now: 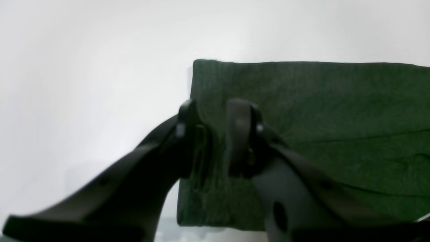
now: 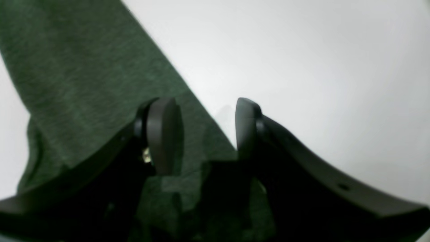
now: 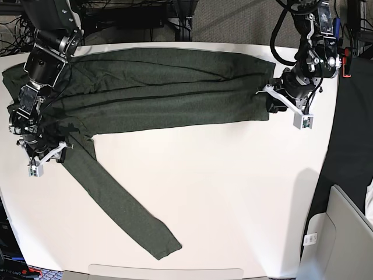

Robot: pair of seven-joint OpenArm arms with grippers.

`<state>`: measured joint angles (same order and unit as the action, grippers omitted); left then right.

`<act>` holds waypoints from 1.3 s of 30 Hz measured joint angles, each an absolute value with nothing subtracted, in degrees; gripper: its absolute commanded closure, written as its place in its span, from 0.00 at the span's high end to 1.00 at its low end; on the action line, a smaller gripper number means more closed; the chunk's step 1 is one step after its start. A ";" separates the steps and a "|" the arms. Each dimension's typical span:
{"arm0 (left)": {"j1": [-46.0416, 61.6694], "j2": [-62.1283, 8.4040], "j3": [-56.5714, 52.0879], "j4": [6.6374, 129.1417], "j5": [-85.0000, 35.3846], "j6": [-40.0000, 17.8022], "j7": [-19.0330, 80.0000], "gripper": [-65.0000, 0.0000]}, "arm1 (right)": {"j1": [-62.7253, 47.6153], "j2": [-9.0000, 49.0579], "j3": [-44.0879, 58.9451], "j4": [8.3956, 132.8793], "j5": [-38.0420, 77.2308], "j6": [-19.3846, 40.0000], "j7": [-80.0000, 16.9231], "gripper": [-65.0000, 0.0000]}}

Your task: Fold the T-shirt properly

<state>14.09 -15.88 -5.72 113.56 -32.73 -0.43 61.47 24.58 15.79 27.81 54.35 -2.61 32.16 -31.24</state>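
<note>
The left pincer [image 1: 215, 134] stands part open over the T-shirt's [image 3: 163, 87] hem corner, fingers astride the cloth edge; whether it grips the cloth cannot be told. The right pincer [image 2: 205, 134] stands wider, one finger over the shirt, the other over bare white surface [image 3: 233, 192]. The T-shirt lies flat along the surface's far side, one sleeve [image 3: 122, 204] slanting toward the near edge.

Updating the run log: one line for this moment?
dark olive-green knit T-shirt: spread flat, one sleeve diagonal | left gripper: open, over hem edge | right gripper: open, over shoulder
</note>
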 measured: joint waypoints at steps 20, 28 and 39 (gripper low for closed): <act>14.17 -15.86 -5.72 113.67 -32.73 -0.40 61.52 0.24 | 18.52 14.37 27.66 65.21 16.19 32.10 -45.43 0.01; 14.31 -15.88 -5.72 113.69 -32.71 -0.40 61.49 0.24 | 12.08 14.39 27.59 77.17 30.06 37.54 -53.32 0.01; 14.26 -15.86 -5.72 113.71 -32.73 -0.40 61.52 0.24 | 6.00 14.06 30.28 84.79 34.59 38.46 -53.80 0.02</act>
